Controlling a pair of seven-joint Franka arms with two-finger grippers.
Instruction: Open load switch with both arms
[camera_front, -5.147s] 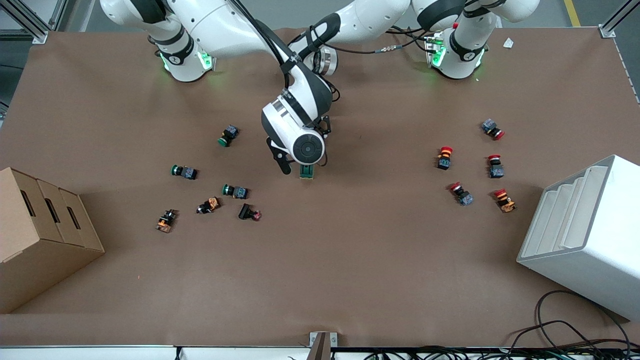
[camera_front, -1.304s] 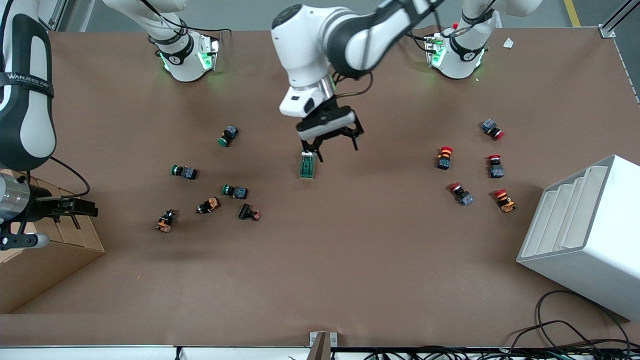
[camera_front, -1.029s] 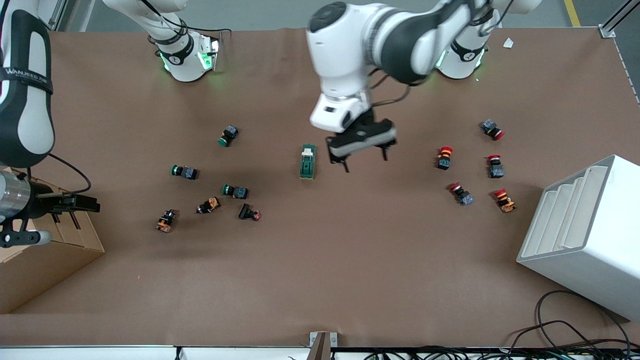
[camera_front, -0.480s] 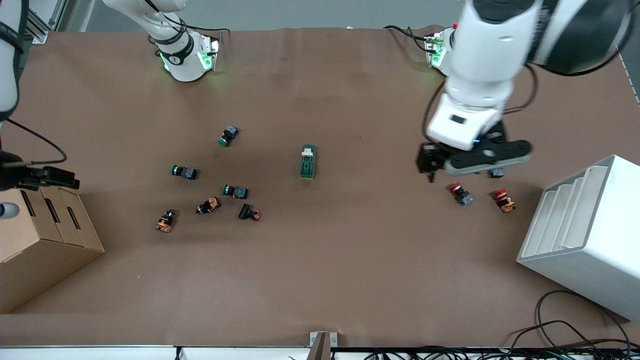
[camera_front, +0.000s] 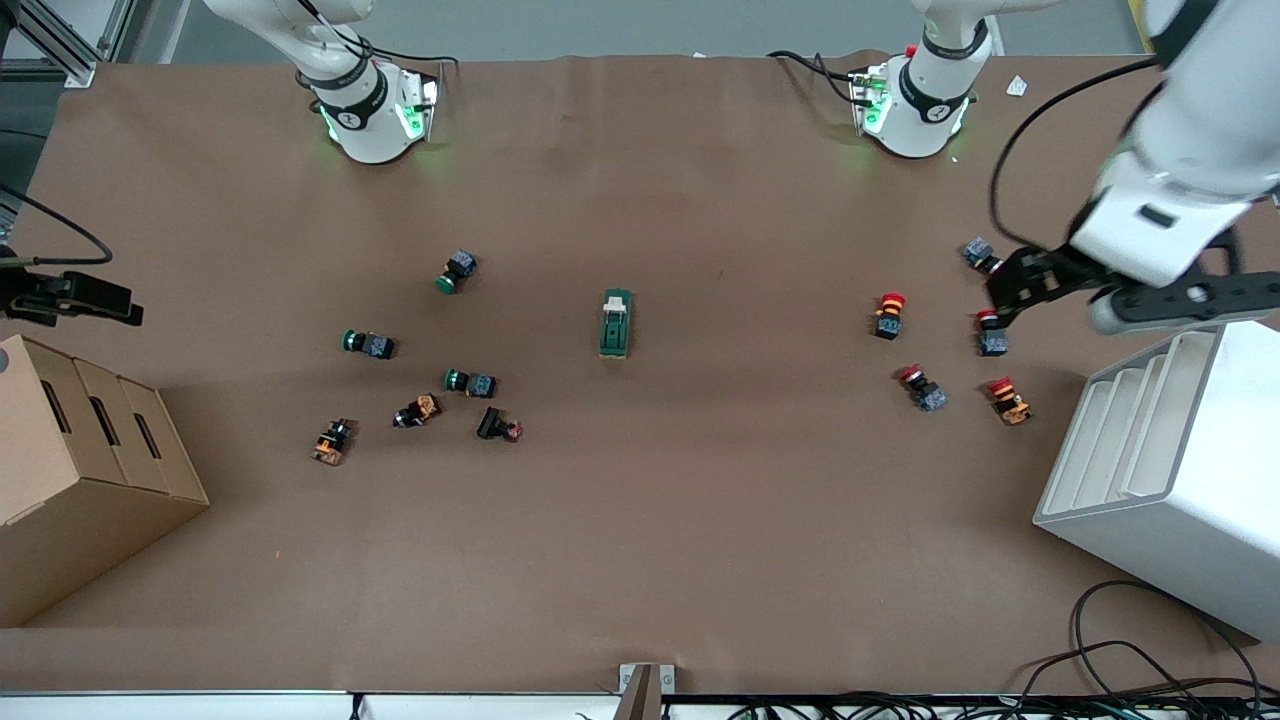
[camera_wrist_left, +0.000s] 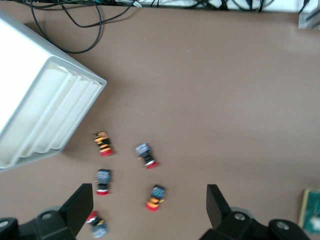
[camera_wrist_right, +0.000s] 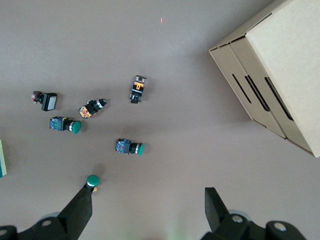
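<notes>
The load switch (camera_front: 616, 323) lies alone at the middle of the counter (camera_front: 700, 520), white lever end toward 12 o'clock. The left gripper (camera_wrist_left: 150, 212), jaws apart and empty, hangs over the red push buttons (camera_front: 889, 315). The right gripper (camera_wrist_right: 149, 212), jaws apart, hangs above the cardboard box (camera_front: 70, 460).

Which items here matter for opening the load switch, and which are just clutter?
Job: dark green rectangular load switch with white lever; left pincer; right pincer, both open.
Clutter: green push buttons; red push buttons; brown cardboard box; white plastic bin.
</notes>
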